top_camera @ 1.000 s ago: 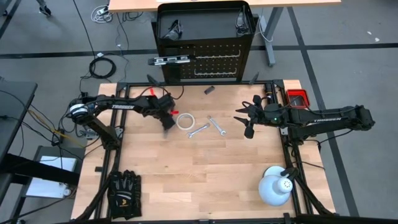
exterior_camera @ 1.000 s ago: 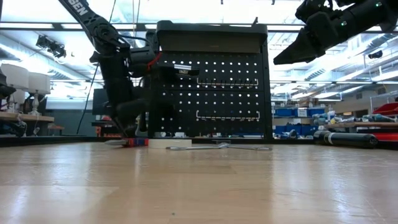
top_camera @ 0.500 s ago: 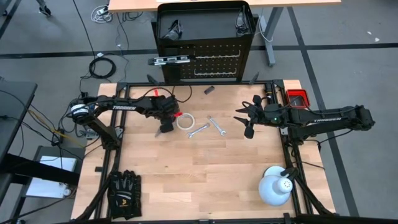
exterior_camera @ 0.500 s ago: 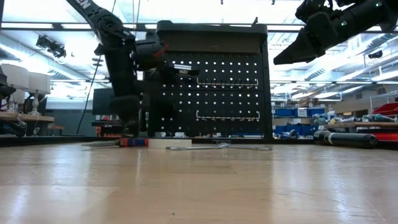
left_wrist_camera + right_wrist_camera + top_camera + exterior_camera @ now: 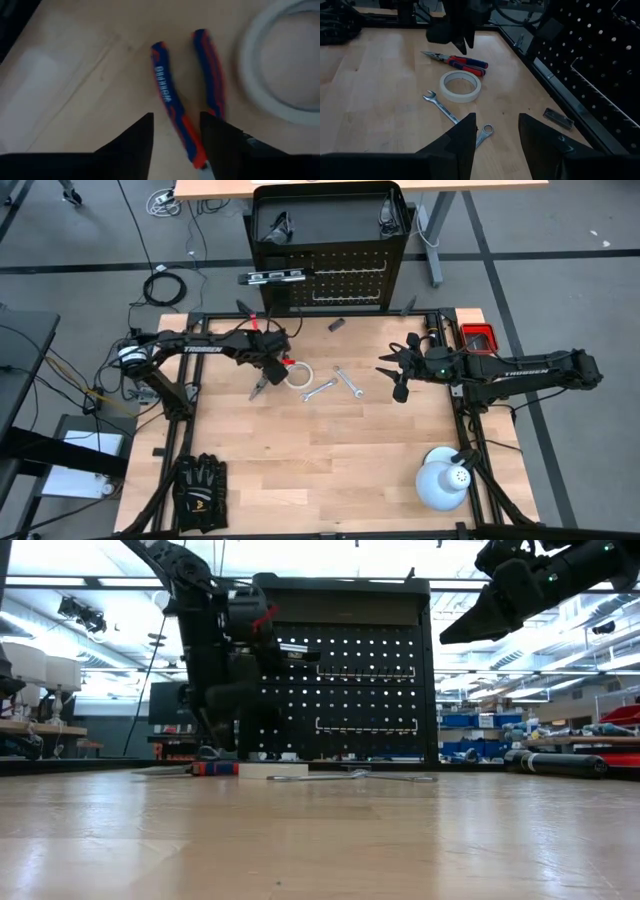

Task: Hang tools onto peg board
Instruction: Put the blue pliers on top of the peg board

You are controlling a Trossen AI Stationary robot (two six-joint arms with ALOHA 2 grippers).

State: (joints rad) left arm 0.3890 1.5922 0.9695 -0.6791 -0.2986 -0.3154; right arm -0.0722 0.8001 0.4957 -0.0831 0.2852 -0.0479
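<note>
The overhead shot gave the whole layout: the left gripper sat over the red-handled pliers, left of centre on the wooden table, with the white tape roll just beside them. Two silver wrenches, one and the other, lay close together near the middle of the frame. The peg board stood along the top edge, with a slim level bar on its left side.

What only the left wrist view showed: the fingers were spread, and the red-and-blue handles lay flat on the wood between and beyond them, not pinched. The tape roll filled the right of that frame.

From the low view you got height instead: the left gripper hung just above the table at left, arm bent steeply down, while the right gripper was way up in the upper right corner, well clear of everything.

The right wrist view looked back across the table past its own parted fingers: pliers, tape, wrenches, and a small dark object near the peg board at right. The right arm was stretched in from the right edge, jaws apart and holding nothing.
</note>
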